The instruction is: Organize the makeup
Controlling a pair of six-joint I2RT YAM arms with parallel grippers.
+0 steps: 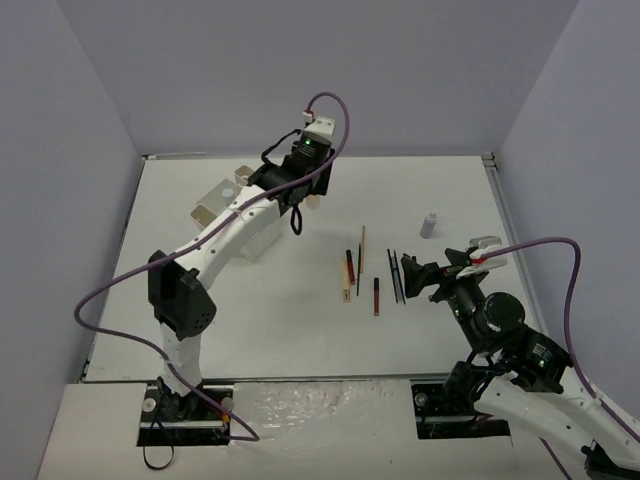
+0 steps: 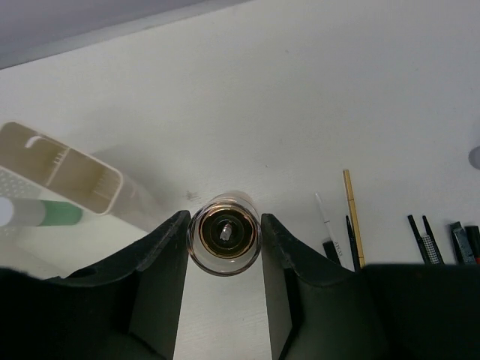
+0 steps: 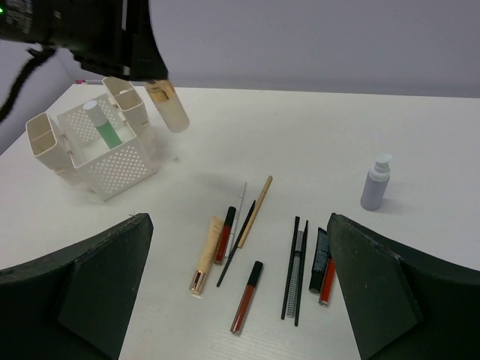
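The left gripper (image 2: pixel 225 241) is clamped on the gold bottle (image 3: pixel 169 106), one finger on each side of its round body. It hangs in the air just beside the white organizer (image 3: pixel 112 171), on that box's 3 o'clock side in the right wrist view, and slants instead of standing plumb. In the top view the organizer sits toward 10 o'clock on the table (image 1: pixel 250 330).

To place the bottle well, I would square it upright first. Then centre it over a free compartment, not a rim, and lower until the base is carried before easing the jaws apart. The middle cell already holds the pale green bottle (image 3: pixel 109 133), so one of the corner tubes looks the better target. A tilted drop could catch a wall and tip the light box.

The right gripper (image 1: pixel 433 270) waits with its fingers spread wide, holding nothing, near the row of sticks (image 3: pixel 255 211) lying around the table's centre toward 3 o'clock. The grey-lilac bottle (image 3: pixel 375 184) stands alone at about 2 o'clock.

From above, the left arm covers most of the organizer and the bottle. The left wrist camera looks along the bottle's axis, probably at its cap end. Its length is hidden there, and the box is cut off at 9 o'clock.
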